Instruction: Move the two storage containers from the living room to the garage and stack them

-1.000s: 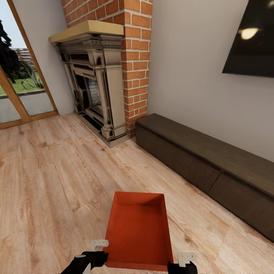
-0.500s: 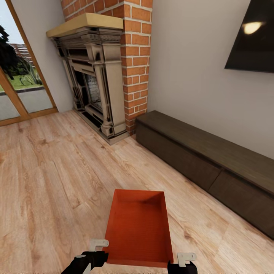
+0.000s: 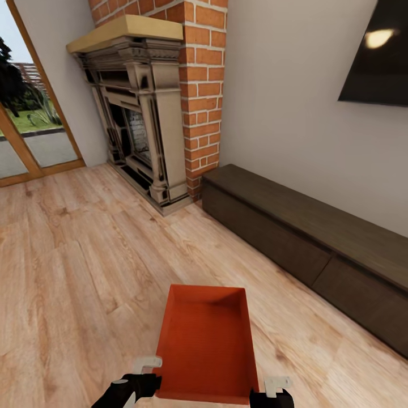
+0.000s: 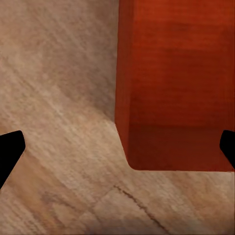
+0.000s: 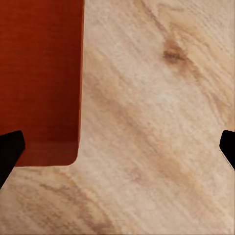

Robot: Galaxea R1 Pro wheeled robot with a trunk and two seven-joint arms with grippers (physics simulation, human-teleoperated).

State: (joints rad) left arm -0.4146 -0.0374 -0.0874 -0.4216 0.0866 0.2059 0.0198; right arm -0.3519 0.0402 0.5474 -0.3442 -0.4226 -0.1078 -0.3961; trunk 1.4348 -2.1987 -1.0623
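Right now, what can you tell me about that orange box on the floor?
The storage container is an orange-red, rectangular bin with no lid and nothing inside. Its thin walls flare outward a little, and the surface looks finely ribbed, like plastic. It appears to sit upright on the light wood floor, its long side pointing toward the fireplace. The left gripper and right gripper flank its near end, both open; the wrist views show its near corners between their fingertips.

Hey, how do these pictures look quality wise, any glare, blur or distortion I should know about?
Head view: a bright lamp reflection glares on the black TV, and the straight lines of the fireplace lean outward, a wide-angle stretch. Left wrist view: the storage container and wood floor look soft and blurred. Right wrist view: the floor grain is equally soft; the tool's fingertips are plain black shapes.
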